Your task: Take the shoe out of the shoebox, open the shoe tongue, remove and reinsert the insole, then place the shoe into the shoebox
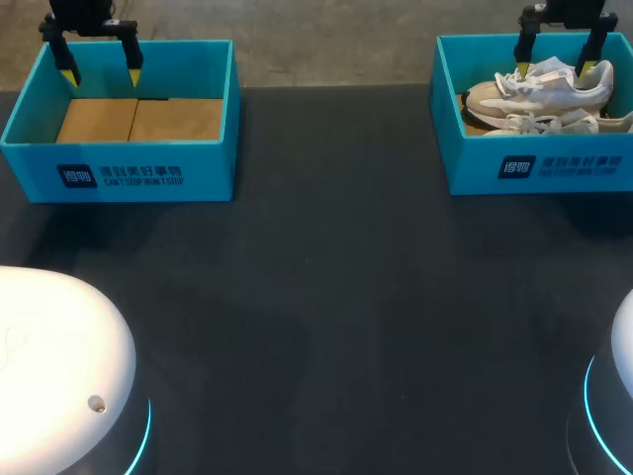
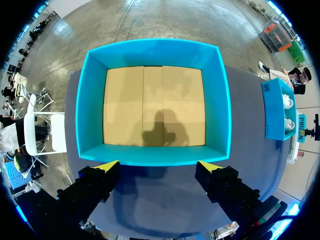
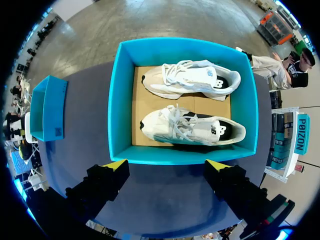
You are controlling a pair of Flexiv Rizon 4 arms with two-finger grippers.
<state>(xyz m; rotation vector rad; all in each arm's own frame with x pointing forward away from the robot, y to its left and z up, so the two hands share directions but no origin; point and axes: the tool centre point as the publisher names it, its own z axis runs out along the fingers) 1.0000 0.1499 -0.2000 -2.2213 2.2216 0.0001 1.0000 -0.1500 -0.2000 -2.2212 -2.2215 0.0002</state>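
Both shoeboxes are sitting on the dark table [image 1: 326, 297], toward its far edge and well apart from each other.

Left shoebox [image 1: 119, 168]: a teal, open-topped box sitting at the far left. It is showing only its brown cardboard floor [image 2: 152, 105], with the shadow of the arm falling across that floor.

Right shoebox [image 1: 534, 168]: a matching teal box sitting at the far right, holding two pale sneakers side by side on its cardboard floor. Both are lying with toes pointing left and heels right. The far shoe [image 3: 192, 79] is lying along the box's far wall. The near shoe [image 3: 192, 129] is lying along its near wall, with its laces spilling loosely over the upper. From the head view the near wall is hiding part of it.

Left gripper [image 1: 102, 77]: hanging above the left shoebox, with its fingers spread wide and gripping nothing.

Right gripper [image 1: 555, 68]: hanging above the right shoebox over the shoes, with its fingers likewise spread wide and touching neither shoe.
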